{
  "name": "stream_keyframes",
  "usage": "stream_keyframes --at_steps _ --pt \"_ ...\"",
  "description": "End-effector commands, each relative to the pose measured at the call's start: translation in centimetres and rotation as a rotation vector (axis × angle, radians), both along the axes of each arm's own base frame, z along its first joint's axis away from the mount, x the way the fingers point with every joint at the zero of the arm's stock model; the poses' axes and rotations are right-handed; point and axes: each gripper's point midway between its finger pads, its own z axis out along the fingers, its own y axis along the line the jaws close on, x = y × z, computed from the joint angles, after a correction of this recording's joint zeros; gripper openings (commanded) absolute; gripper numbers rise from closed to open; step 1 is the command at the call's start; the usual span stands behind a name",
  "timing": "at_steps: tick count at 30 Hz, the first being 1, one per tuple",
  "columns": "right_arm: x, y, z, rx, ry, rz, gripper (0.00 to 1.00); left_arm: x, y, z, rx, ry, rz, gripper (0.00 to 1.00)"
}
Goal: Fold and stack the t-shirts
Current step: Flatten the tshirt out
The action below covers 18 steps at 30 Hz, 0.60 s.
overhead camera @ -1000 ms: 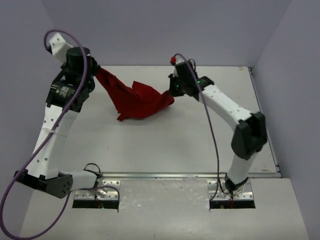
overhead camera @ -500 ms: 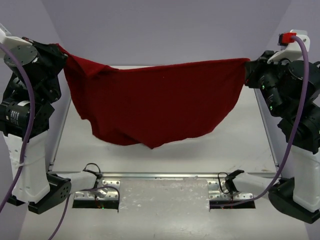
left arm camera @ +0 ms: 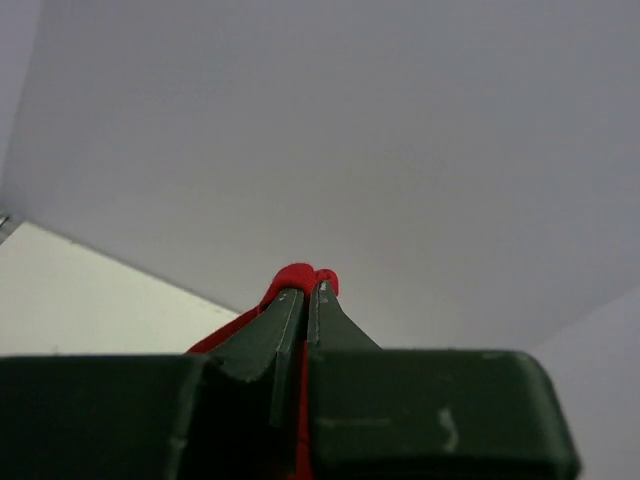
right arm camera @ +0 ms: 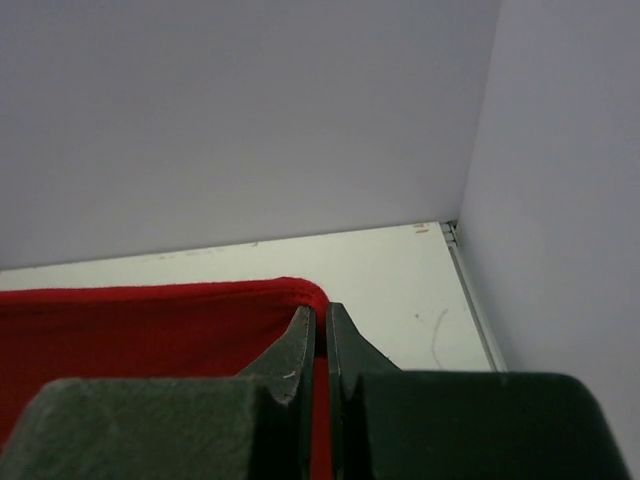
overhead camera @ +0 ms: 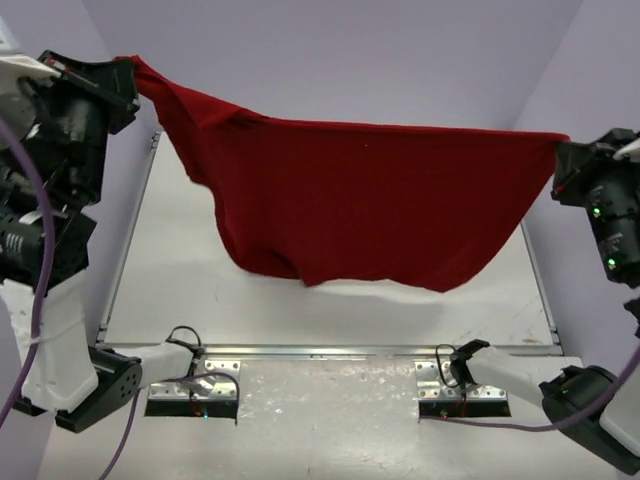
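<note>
Now raised and stretched wide, the t-shirt hangs between both jaws, clenched on it.

The top view sits high above and behind the near edge of the desk, looking down across it to the back wall. Each wrist view sits close behind its own jaws, looking along them over the desk toward that wall. All three share the pinched corners of the red t-shirt, part of the desk and the wall.
</note>
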Motion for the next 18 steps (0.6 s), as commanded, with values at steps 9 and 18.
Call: stream_keyframes --at_steps 9,18 --pt "-2.7 -2.6 4.0 0.003 -0.161 -0.058 0.01 -12.2 -1.2 10.8 0.048 -0.488 -0.213 0.0" --pt "2.2 -0.5 3.5 -0.152 -0.105 -0.126 0.01 -8.0 -1.4 9.1 0.033 -0.39 -0.18 0.0"
